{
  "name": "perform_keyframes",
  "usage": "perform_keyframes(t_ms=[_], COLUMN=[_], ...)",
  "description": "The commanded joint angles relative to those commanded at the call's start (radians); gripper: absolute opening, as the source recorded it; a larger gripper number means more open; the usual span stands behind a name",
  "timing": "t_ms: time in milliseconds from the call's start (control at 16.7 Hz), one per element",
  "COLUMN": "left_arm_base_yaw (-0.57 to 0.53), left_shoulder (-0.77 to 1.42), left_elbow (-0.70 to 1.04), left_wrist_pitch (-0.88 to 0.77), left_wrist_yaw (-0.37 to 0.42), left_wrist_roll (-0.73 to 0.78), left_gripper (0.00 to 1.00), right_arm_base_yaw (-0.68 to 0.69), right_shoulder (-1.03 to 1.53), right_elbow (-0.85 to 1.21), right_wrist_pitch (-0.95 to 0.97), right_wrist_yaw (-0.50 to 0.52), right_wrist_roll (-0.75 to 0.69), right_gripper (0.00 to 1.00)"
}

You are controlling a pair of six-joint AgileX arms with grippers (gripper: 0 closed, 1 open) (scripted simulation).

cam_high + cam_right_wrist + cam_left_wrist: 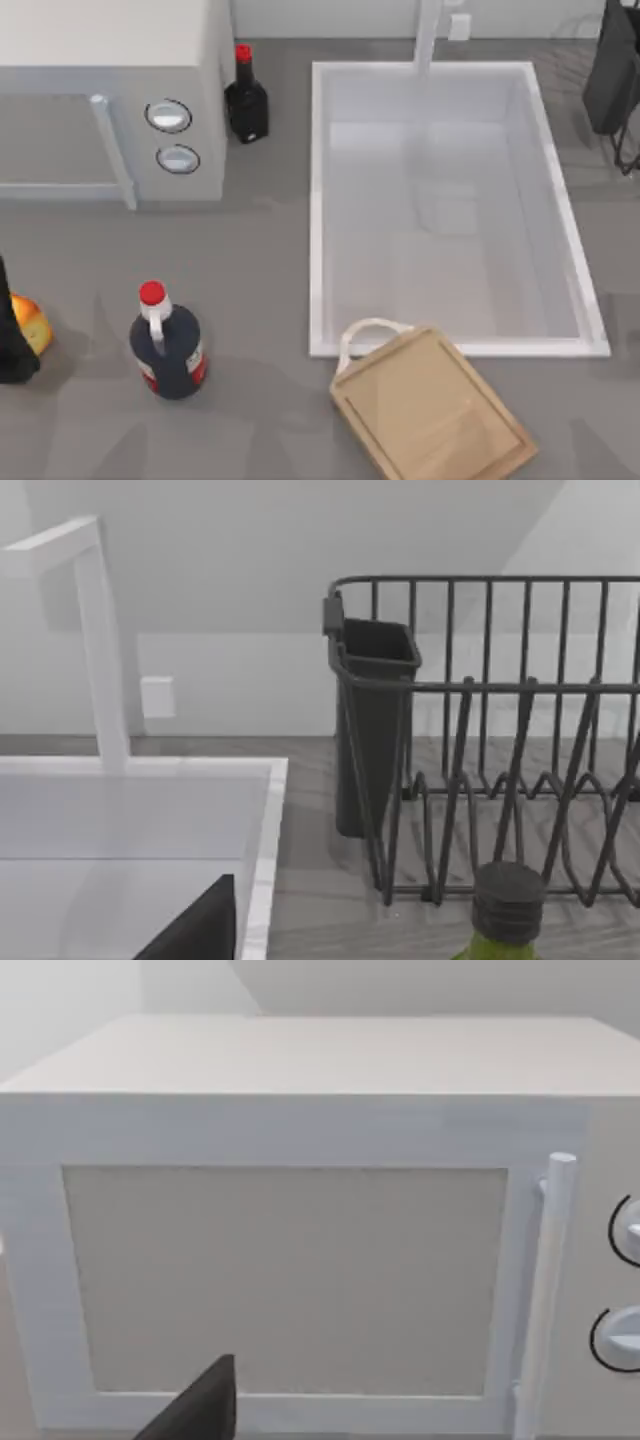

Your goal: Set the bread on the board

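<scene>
Top view: small golden-yellow bread chunk with orange-brown patches (33,325) seen at far left edge of grey tabletop (250,300), touching dark left arm (12,340); left pincer state cannot be told. Light tan rectangular wooden board with white loop handle (430,410) lies lower centre, just below white sink basin (450,210). Dark red-capped bottle (168,345) stands between bread and board.

Left wrist view: white microwave with grey door (290,1270) faced.

Right wrist view: dark wire dish rack (490,740) beside sink; right pincer state cannot be told.
</scene>
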Motion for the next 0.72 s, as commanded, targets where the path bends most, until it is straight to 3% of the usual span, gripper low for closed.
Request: perform_keyframes(t_ms=[360,720], left_arm_base_yaw=[-0.002,0.005], left_shoulder=[0.107,0.550], left_elbow=[0.091,0.403], left_wrist_pitch=[-0.071,-0.337], left_wrist_yaw=[0.007,0.023], left_wrist_roll=[0.044,0.199], left_gripper=[1.00,1.00], right_arm_base_yaw=[0.000,0.000], right_shoulder=[0.000,0.000], right_elbow=[0.000,0.000], right_wrist_pitch=[0.000,0.000], right_wrist_yaw=[0.000,0.000], right_wrist_roll=[0.000,0.000], right_gripper=[1.00,1.00])
